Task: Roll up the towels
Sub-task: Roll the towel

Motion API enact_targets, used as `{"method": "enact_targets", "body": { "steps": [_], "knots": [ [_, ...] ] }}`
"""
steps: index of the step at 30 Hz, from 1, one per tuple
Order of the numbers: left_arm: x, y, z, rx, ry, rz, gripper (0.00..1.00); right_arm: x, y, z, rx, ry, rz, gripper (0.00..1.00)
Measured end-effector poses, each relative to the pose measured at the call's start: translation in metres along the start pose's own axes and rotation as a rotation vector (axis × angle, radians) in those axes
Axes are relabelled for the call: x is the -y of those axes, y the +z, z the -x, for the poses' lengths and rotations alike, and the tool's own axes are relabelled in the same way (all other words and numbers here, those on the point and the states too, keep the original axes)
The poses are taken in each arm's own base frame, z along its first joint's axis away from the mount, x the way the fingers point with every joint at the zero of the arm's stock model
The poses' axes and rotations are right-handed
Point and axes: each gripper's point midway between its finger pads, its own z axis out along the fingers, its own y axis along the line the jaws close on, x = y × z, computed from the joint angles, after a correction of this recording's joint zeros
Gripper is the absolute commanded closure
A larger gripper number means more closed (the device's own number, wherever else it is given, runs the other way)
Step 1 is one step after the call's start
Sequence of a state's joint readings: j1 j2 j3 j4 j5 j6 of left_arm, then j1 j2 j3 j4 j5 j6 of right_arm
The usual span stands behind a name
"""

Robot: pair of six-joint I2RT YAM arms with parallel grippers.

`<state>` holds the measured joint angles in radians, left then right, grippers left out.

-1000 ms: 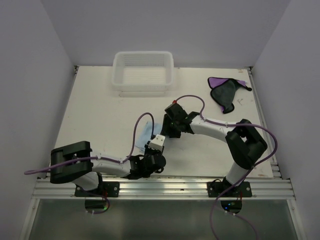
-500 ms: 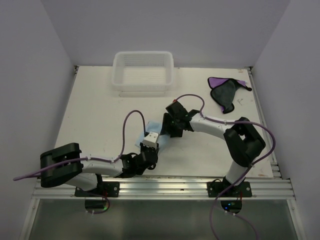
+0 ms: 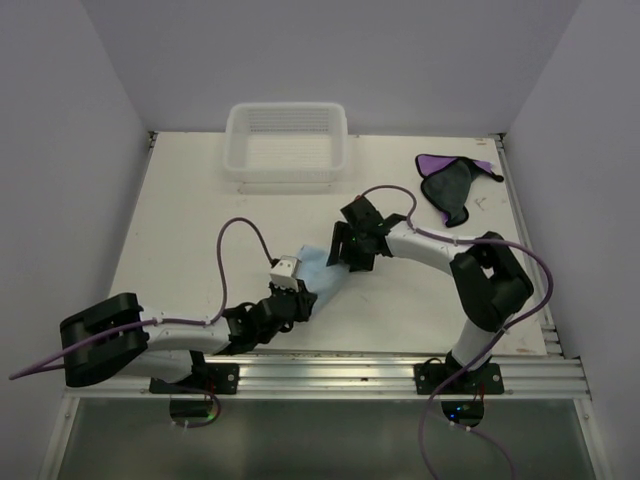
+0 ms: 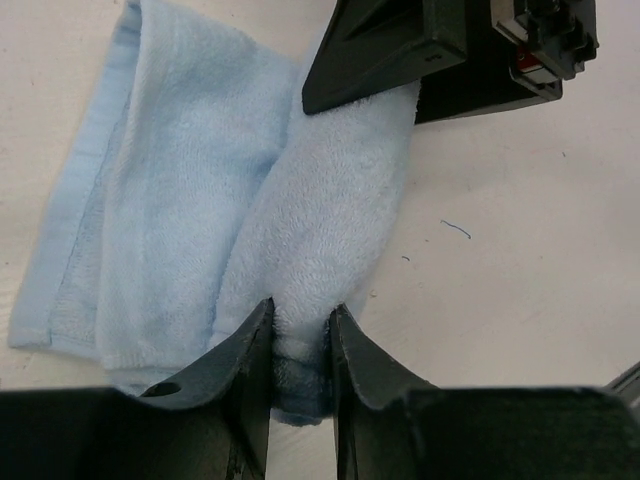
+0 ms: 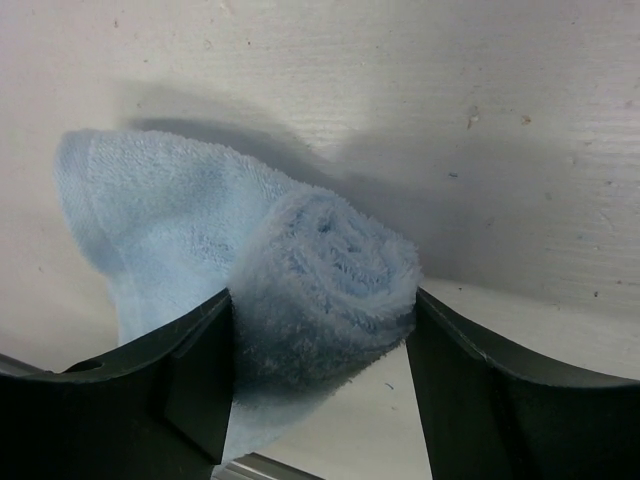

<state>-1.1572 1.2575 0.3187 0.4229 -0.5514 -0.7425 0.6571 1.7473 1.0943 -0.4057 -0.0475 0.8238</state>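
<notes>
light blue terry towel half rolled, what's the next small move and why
Probably open the right gripper and back it off the roll: the left gripper pinches one end of the light blue terry towel, the right gripper straddles the other.

A white table stands between a back wall, a left wall and a right wall, all 3 plain and pale lilac-grey. An aluminium rail runs along its near edge. The light is soft and even, and the shadows are weak.
</notes>
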Motion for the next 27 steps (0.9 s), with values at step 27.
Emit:
{"method": "enact_targets", "body": {
  "steps": [27],
  "knots": [
    [-0.019, 0.0, -0.005, -0.077, -0.423, -0.048, 1.0, 0.015, -0.072, 0.033, 0.275, -0.02, 0.137, 0.15]
  ]
}}
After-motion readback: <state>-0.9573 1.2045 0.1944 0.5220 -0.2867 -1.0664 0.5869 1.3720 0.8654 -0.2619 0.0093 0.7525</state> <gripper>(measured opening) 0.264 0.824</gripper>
